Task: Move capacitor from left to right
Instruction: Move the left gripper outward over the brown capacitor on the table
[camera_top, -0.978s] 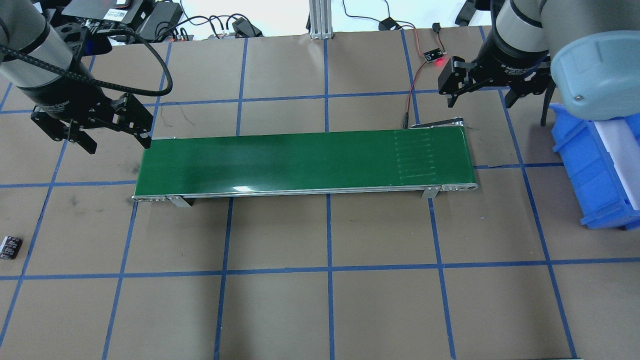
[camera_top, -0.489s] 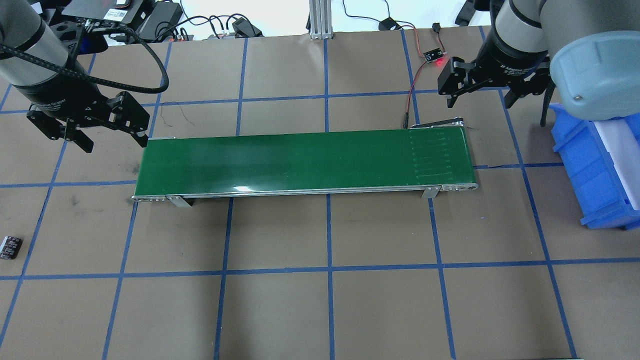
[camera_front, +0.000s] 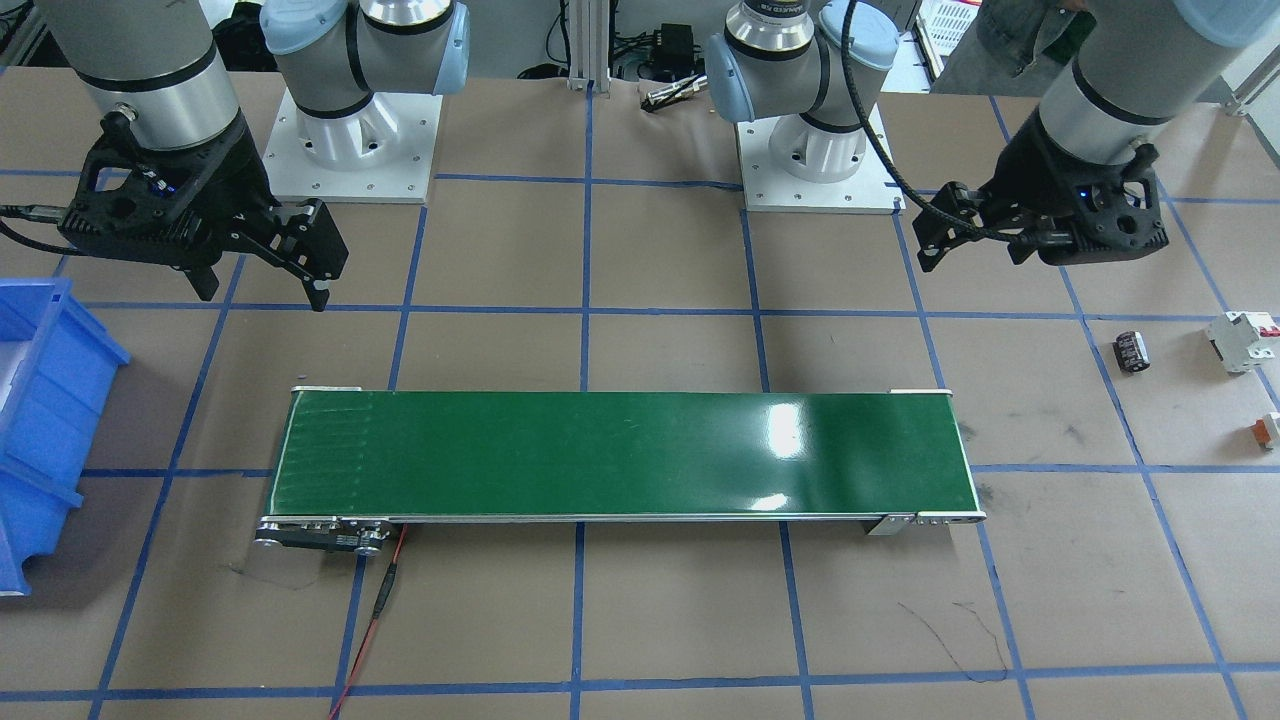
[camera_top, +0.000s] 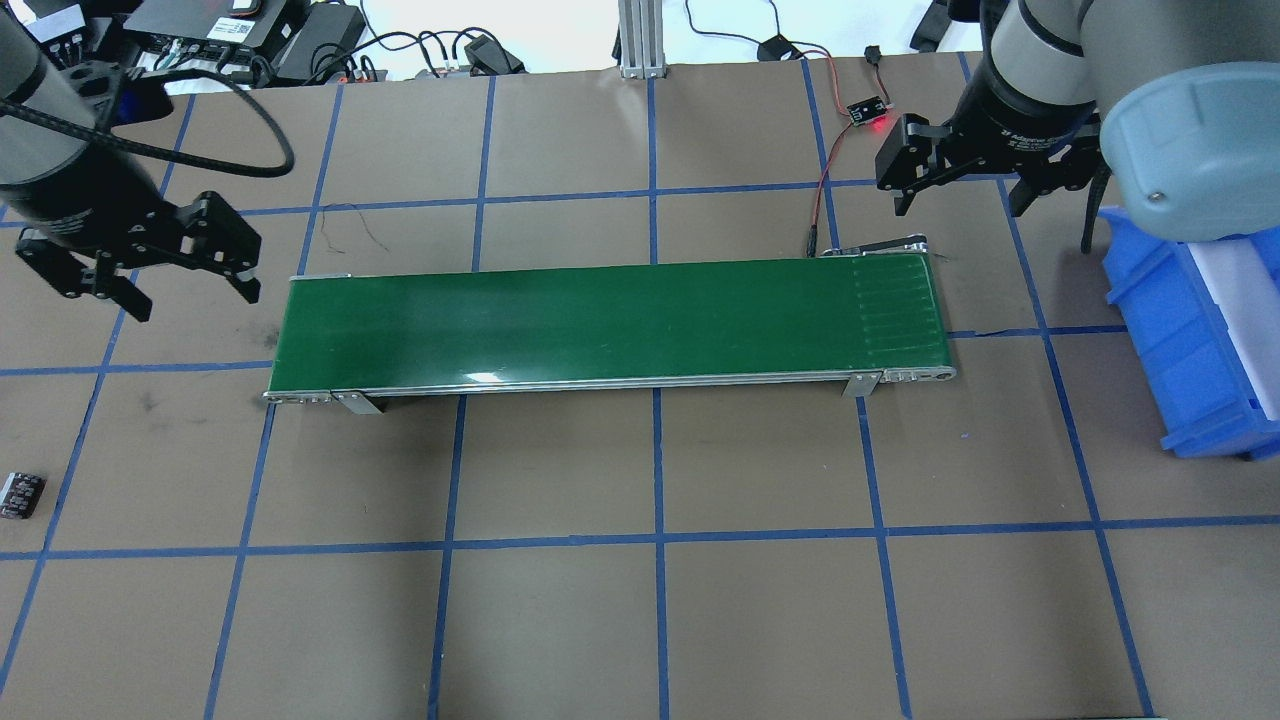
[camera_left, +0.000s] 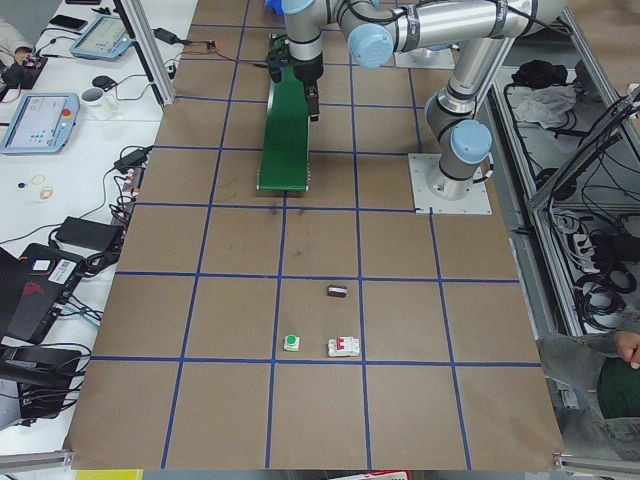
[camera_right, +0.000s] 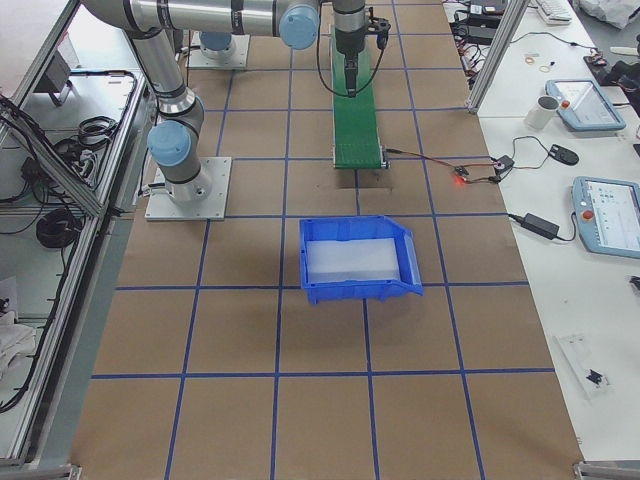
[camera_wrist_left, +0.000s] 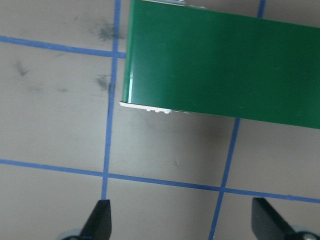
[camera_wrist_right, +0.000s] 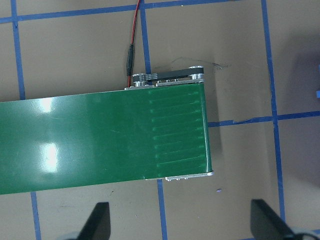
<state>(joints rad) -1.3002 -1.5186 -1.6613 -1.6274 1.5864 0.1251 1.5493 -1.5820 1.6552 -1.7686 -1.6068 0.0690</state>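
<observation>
Capacitor (camera_front: 1131, 352) lies on its side on the table (camera_top: 560, 620) at my far left, well apart from the belt (camera_top: 610, 320). My left gripper (camera_top: 190, 297) hangs wide open and empty beside the belt's left end, likely bound for the capacitor. My right gripper (camera_top: 960, 205), equally open and empty, hovers near the right end by the bin (camera_top: 1190, 330), probably to receive.
</observation>
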